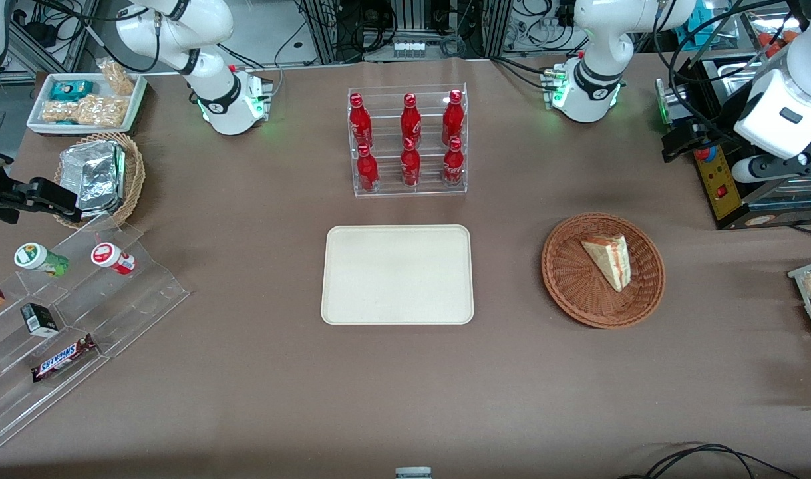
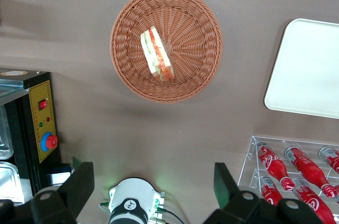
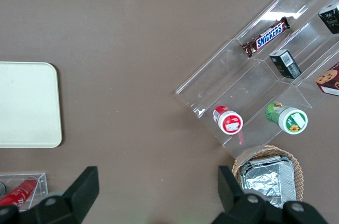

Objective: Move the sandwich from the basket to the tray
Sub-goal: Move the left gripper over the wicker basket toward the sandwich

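on the brown table, toward the working arm's end, i see the round reddish-brown woven wicker basket (image 1: 603,269) with the small triangular sandwich wedge of pale bread (image 1: 608,259) lying in it, its red, orange and green filling showing along the cut side. from my wrist camera the sandwich (image 2: 157,54) sits a little off the middle of the basket (image 2: 166,44), flat on the weave, touching nothing else.

my left gripper (image 2: 153,192) hangs high above the table, off to the side of the basket and well apart from it. its two fingers (image 2: 79,184) are spread wide with nothing between them.

the flat cream-beige rectangular tray with rounded corners (image 1: 398,274) sits beside the basket, toward the middle of the table, and nothing lies on it. a clear acrylic rack of red bottles (image 1: 408,141) stands farther from the front camera than the tray.

by my reckoning the task has barely begun: nothing is gripped, nothing is delivered. what is left is everything: come down over the basket, close on the wedge, lift it clear of the rim, carry it sideways to the tray and set it down.
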You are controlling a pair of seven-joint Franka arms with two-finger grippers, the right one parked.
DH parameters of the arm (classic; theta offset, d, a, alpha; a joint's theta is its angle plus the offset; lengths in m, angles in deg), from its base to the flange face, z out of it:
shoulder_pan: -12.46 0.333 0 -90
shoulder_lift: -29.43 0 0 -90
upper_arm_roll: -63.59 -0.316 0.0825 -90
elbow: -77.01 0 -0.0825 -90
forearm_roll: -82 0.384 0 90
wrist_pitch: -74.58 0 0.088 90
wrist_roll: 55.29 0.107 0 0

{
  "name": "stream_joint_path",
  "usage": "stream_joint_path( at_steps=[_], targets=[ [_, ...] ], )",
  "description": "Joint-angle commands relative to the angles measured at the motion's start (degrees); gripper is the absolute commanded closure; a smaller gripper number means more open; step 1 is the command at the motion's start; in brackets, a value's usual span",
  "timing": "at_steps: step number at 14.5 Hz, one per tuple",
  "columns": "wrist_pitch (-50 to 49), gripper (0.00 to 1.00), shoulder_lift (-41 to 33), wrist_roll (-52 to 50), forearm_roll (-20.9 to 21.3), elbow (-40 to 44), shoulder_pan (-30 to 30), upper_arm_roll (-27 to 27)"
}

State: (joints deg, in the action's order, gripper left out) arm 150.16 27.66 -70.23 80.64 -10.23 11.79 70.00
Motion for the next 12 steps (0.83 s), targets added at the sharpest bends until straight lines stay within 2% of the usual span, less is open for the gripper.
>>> stream_joint_path(
  at_steps=[1, 4, 7, 10, 12],
  targets=[
    [-1.2, 0.0, -0.1, -0.5, 0.0, 0.7, -0.2, -0.4],
    [-0.8, 0.0, 0.5, -0.4, 0.3, 0.0, 0.1, -0.6],
    [4.1, 0.0, -0.1, -0.6, 0.6, -9.4, 2.8, -0.7],
    [19.5, 0.0, 0.1, -2.5, 0.6, -23.4, 4.4, -1.7],
    [32.5, 0.0, 0.2, -8.5, 0.1, -31.6, 4.4, -3.5]
  ],
)
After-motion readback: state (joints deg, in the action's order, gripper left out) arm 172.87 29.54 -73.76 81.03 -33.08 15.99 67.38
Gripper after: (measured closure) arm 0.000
